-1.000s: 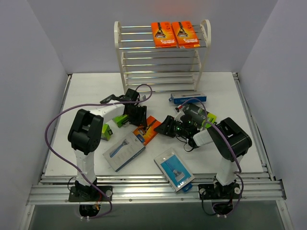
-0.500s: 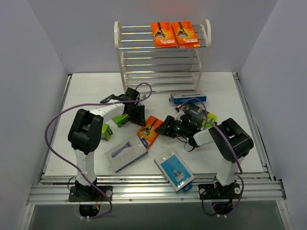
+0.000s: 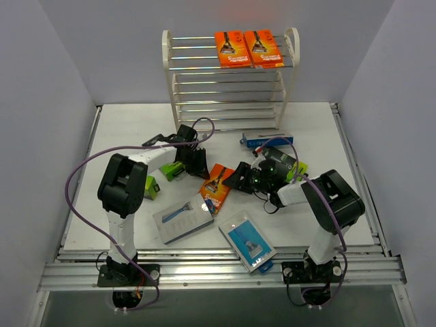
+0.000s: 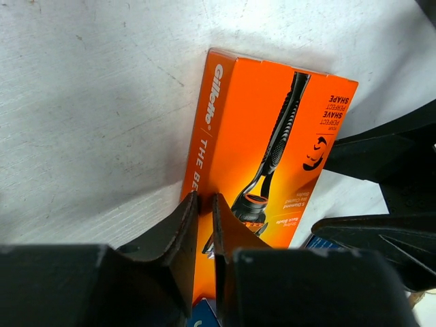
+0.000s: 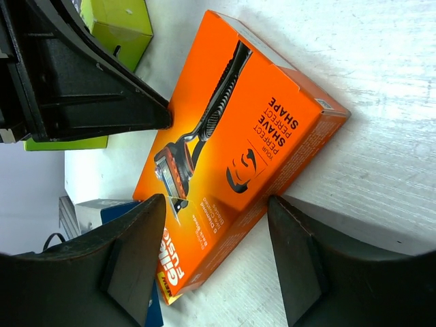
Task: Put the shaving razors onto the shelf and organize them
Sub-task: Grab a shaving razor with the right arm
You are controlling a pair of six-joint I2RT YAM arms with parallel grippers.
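Altogether nine razor packs counted: three orange, three blue-grey, three lime-green.

Loose orange card (image 3: 216, 185): flat and face up on the bench (image 3: 122, 129), mid-bench between the two hands, lying askew to the bench edge. Printed with a black razor with an orange head, black lettering reading "PERFECT SHAVE", and white "Gillette" down one side wall.

Left hand (image 4: 205, 208): clenched, fingers (image 4: 178, 231) all but meeting, tips down at the card's edge near the razor head. Cannot tell whether any of the card is nipped between them. Right hand (image 5: 216, 211): released, fingers (image 5: 136, 259) spread wide, astride a corner of the same card from the opposite side. Cannot tell about contact.

Shelved cards (image 3: 231, 49): two, same orange print, flat and side by side on the right half of the top tier of the shelf (image 3: 165, 61). White frame, rounded side panels, tiers of silver rods, at the far side of the bench.

Far blue pack (image 3: 267, 140): just in front of the shelf's right foot. Grey pack (image 3: 182, 218) and near blue pack (image 3: 247, 240): both flat toward the near edge, apart from each other, the grey one close to the loose card.

First green box (image 3: 172, 170): just beside the left hand. Second green box (image 3: 150, 187): left of the first, by the left arm. Third green box (image 3: 298, 169): partly hidden behind the right arm.
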